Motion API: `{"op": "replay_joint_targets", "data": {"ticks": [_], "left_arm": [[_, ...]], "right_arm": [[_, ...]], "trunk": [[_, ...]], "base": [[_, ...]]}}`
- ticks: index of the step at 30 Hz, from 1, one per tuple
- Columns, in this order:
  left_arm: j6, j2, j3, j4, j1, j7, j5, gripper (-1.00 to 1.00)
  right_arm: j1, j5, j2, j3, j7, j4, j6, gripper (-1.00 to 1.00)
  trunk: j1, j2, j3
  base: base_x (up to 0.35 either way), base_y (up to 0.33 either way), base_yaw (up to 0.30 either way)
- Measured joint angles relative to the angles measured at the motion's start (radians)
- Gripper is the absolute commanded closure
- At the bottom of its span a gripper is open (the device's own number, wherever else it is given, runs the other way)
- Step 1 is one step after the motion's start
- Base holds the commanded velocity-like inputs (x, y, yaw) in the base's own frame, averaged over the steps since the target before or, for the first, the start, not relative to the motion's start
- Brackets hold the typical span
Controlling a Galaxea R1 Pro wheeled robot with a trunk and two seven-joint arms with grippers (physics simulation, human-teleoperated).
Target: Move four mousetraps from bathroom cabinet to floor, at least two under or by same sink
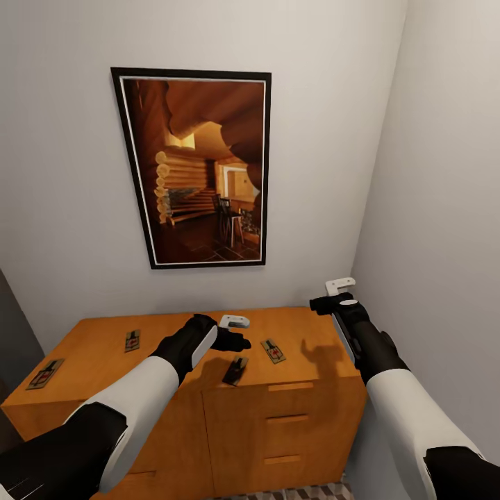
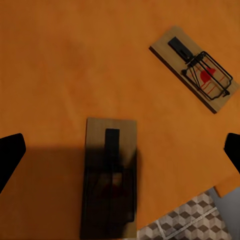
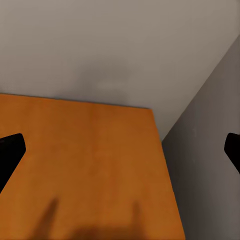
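- From my head camera I look down on the cabinet (image 1: 104, 333), whose orange-brown top carries all four mousetraps; nothing lies inside anything here, they simply rest flat on the wood. One mousetrap (image 1: 45, 373) sits at the far left edge, a second mousetrap (image 1: 132, 340) lies further in, a third mousetrap (image 1: 235, 370) sits near the front edge just under my left gripper (image 1: 235, 340), and a fourth mousetrap (image 1: 273, 351) lies just right of it. The small white piece behind my left gripper is part of the gripper itself. My right gripper (image 1: 340, 286) is raised over the right end of the cabinet, close to the side wall. A framed picture (image 1: 198, 167) hangs on the wall above, and three drawer fronts (image 1: 290, 419) show below the top.
- From my left wrist camera my fingertips (image 2: 11, 155) stand wide apart, holding nothing. The shadowed trap (image 2: 111, 175) lies between them on the wood, at the edge, with the tiled bathroom floor (image 2: 185, 220) beyond. The other trap (image 2: 192, 67) lies apart, tilted.
- From my right wrist camera my fingertips (image 3: 10, 150) are spread too, empty, above the bare corner of the cabinet top (image 3: 90, 165).
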Motion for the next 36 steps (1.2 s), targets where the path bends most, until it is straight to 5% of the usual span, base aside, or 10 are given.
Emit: {"op": "replay_joint_targets", "data": {"ticks": [4,36], "left_arm": [[0.000,0.000,0.000,0.001,0.000,0.000,0.000,-1.00],[0.009,0.000,0.000,0.003,0.012,0.001,-0.002,-1.00]], "right_arm": [[0.000,0.000,0.000,0.000,0.000,0.000,0.000,-1.00],[0.000,0.006,0.000,0.000,0.000,0.000,0.000,-1.00]], "trunk": [[0.015,-0.028,-0.013],[0.015,-0.028,-0.013]], "base": [[0.000,0.000,0.000],[0.000,0.000,0.000]]}}
